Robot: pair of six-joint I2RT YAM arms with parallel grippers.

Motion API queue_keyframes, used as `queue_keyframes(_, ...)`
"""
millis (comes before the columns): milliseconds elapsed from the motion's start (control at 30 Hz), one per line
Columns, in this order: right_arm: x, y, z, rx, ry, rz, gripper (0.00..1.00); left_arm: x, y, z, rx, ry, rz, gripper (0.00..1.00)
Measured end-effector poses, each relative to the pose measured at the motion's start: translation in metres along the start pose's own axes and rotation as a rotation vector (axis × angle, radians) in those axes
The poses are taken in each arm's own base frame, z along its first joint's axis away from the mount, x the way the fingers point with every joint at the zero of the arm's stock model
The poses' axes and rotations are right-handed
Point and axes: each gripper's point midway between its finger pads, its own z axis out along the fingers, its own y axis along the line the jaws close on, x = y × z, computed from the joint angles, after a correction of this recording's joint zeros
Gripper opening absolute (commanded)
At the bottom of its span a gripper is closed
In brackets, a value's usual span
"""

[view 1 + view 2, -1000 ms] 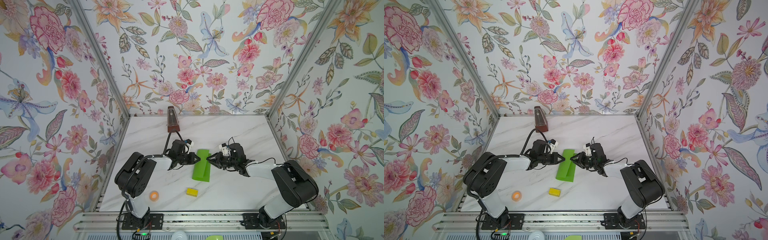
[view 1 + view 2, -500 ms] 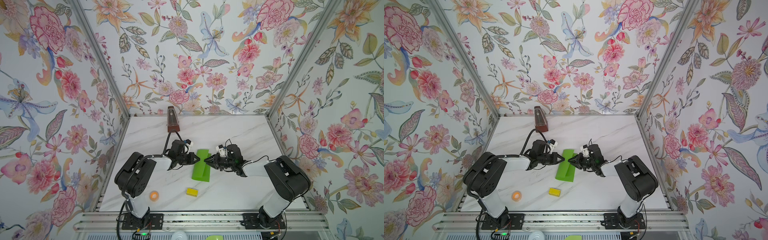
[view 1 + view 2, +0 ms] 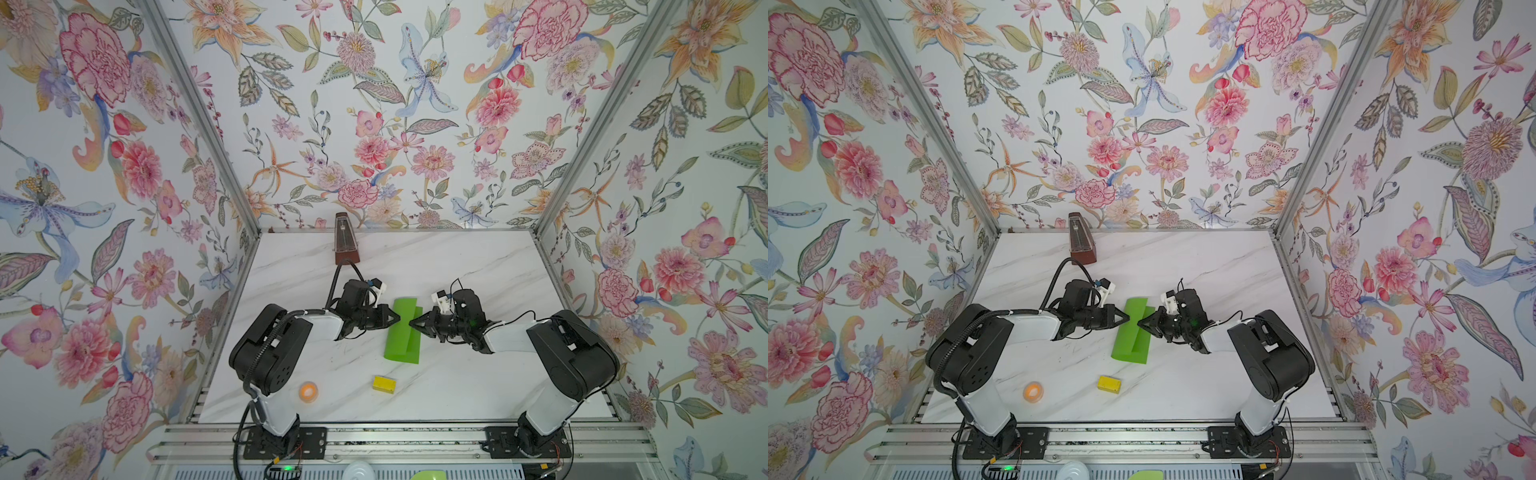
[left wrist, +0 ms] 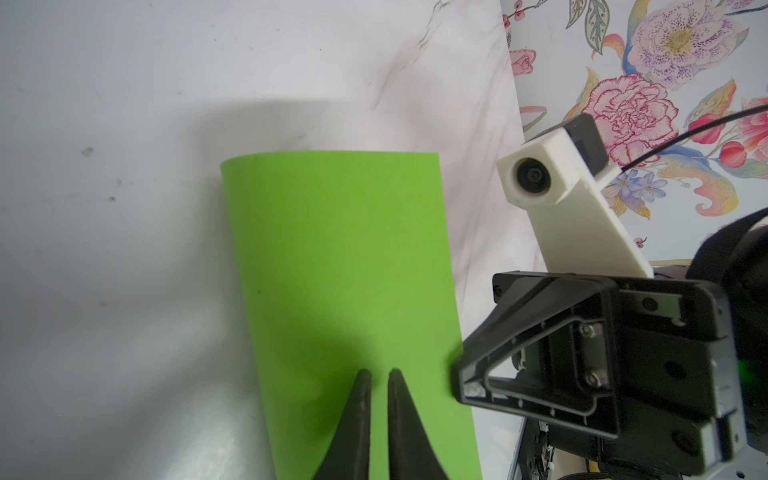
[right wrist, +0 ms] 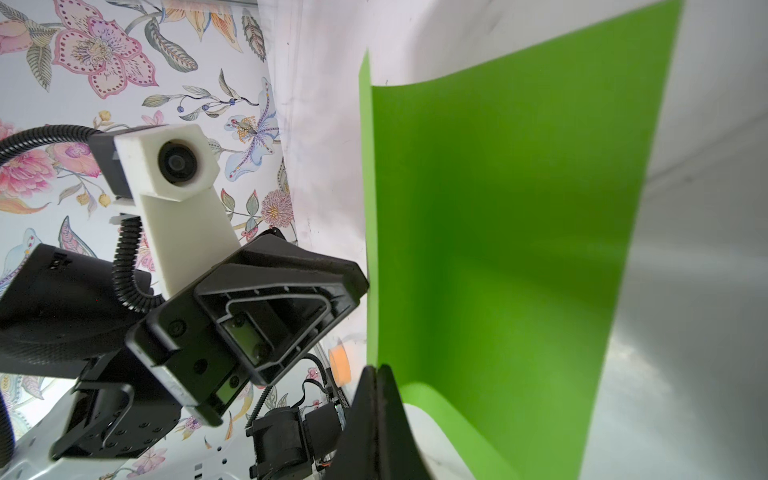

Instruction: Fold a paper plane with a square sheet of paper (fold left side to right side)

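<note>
A square sheet of thin lime-green paper (image 3: 398,338) lies near the middle of the white marble-patterned table (image 3: 478,374). It is doubled over on itself into a long band running front to back. In both top views a strip of the lower layer shows along its right side. The upper layer is not pressed flat: in the right wrist view it bows up off the table

The left gripper (image 3: 396,319) comes in from the left with its tips over the paper's left part. In the left wrist view its jaws are drawn almost together, with only a thin slit of green between the black fingers (image 4: 361,399). I cannot tell whether they pinch anything. The right gripper (image 3: 412,323) faces it from the right, nearly tip to tip. Its jaws are fully closed, and in the right wrist view the paper's thin raised edge runs down into them

A small yellow rectangular block (image 3: 384,384) lies in front of the paper, near but apart. An orange roll of tape (image 3: 308,391) sits just beside the left arm's upright base link. A brown pyramid-shaped metronome (image 3: 342,239) stands at the back edge against the flowered wallpaper wall (image 3: 415,124), and the left arm's black cable (image 3: 337,278) arcs up just in front of its base. In each wrist view the opposite gripper's dark body and white camera housing (image 4: 540,174) block the scene beyond the paper's far side
</note>
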Motion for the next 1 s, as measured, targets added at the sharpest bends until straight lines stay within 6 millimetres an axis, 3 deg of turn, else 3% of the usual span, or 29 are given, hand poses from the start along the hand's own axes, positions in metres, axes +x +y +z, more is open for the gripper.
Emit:
queue_keyframes(200,-0.001,-0.012,-0.002,0.058,0.01,0.0,0.0,-0.003,-0.005,-0.01,-0.019,-0.019,0.018,0.38)
queue_keyframes(300,-0.008,-0.01,-0.003,0.07,0.005,-0.014,0.0,-0.006,-0.007,-0.019,-0.047,-0.031,0.051,0.44)
queue_keyframes(467,-0.018,-0.008,-0.001,0.083,0.005,-0.041,0.0,0.0,0.004,-0.022,-0.117,0.005,0.075,0.48)
queue_keyframes(667,-0.014,-0.028,0.003,0.138,0.035,-0.013,0.0,0.011,0.011,-0.019,-0.148,0.053,0.087,0.51)
queue_keyframes(1000,-0.015,-0.038,-0.001,0.17,0.037,-0.008,0.0,0.017,0.018,-0.005,-0.16,0.101,0.095,0.52)
